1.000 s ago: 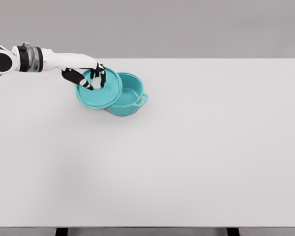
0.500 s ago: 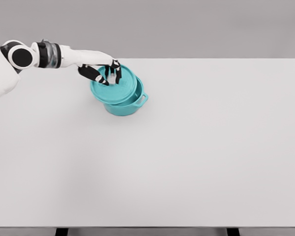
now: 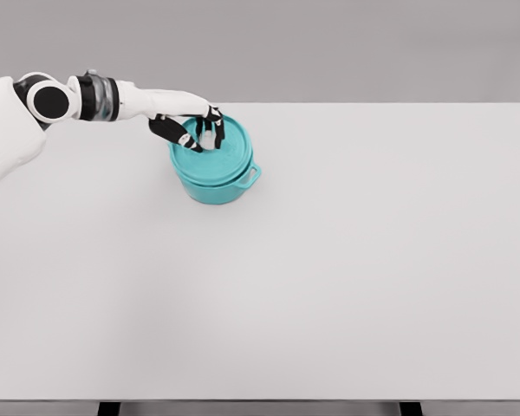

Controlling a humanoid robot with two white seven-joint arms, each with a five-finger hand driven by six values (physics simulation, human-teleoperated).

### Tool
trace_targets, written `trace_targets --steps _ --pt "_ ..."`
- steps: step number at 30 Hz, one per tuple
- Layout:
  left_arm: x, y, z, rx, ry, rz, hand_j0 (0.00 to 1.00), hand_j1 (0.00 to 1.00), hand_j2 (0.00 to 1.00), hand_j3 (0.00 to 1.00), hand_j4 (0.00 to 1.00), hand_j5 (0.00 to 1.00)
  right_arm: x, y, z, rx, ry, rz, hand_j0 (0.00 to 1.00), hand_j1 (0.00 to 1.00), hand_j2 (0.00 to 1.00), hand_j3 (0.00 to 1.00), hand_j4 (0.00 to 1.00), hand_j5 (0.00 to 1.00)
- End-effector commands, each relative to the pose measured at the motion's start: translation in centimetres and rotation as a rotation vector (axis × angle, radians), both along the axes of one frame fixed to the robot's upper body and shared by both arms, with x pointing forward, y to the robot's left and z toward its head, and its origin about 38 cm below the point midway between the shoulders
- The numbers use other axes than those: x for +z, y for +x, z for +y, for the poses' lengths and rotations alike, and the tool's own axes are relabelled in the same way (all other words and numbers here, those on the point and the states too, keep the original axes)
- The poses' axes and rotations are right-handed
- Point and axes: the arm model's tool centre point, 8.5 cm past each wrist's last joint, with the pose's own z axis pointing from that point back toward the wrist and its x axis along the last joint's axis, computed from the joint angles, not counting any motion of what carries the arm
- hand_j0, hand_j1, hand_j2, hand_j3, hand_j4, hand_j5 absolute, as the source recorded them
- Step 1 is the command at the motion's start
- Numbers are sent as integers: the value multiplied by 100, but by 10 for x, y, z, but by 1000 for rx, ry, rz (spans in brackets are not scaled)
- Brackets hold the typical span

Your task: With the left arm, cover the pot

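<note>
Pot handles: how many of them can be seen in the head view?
1. One side handle sticks out at the right of the teal pot, toward the camera. A handle on the opposite side may be hidden behind the lid and the left robot hand.

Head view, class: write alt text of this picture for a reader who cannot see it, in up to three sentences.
The robot's left hand grips the knob of a teal lid that sits over a teal pot, hiding its opening. The pot stands near the back edge of a white table, left of centre, one side handle pointing right. The right arm is out of view.
</note>
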Motion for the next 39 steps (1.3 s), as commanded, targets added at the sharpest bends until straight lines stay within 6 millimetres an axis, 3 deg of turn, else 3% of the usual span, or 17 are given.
trace_targets --steps 1,6,19,23,28,29,33,36,38,39 --pt "2 0 -1 3 -14 2 46 46 46 46 46 46 0 0 0 0 0 0 100 100 100 100 100 100" --pt "0 0 1 8 -12 5 55 55 55 55 55 55 0 0 0 1 0 -1 100 100 100 100 100 100" --pt "1 1 2 11 -12 4 68 68 68 68 68 68 0 0 0 0 0 0 100 100 100 100 100 100" --pt "2 1 1 10 -13 2 78 78 78 78 78 78 0 0 0 0 0 0 100 100 100 100 100 100" --pt "4 2 8 24 -14 -1 100 100 100 100 100 100 0 0 0 0 0 0 100 100 100 100 100 100" --pt "5 2 10 27 -17 -3 100 100 100 100 100 100 0 0 0 0 0 0 100 100 100 100 100 100" --pt "33 -2 48 70 -55 -35 100 100 100 100 100 100 0 0 0 0 0 0 100 100 100 100 100 100" --pt "65 -46 100 50 -129 -51 100 100 100 100 100 100 0 0 0 0 0 0 100 100 100 100 100 100" --pt "43 -69 122 64 -113 -6 100 100 100 100 100 100 0 0 0 0 0 0 100 100 100 100 100 100" --pt "44 -77 133 78 -119 -9 100 100 100 100 100 100 0 0 0 0 0 0 100 100 100 100 100 100"
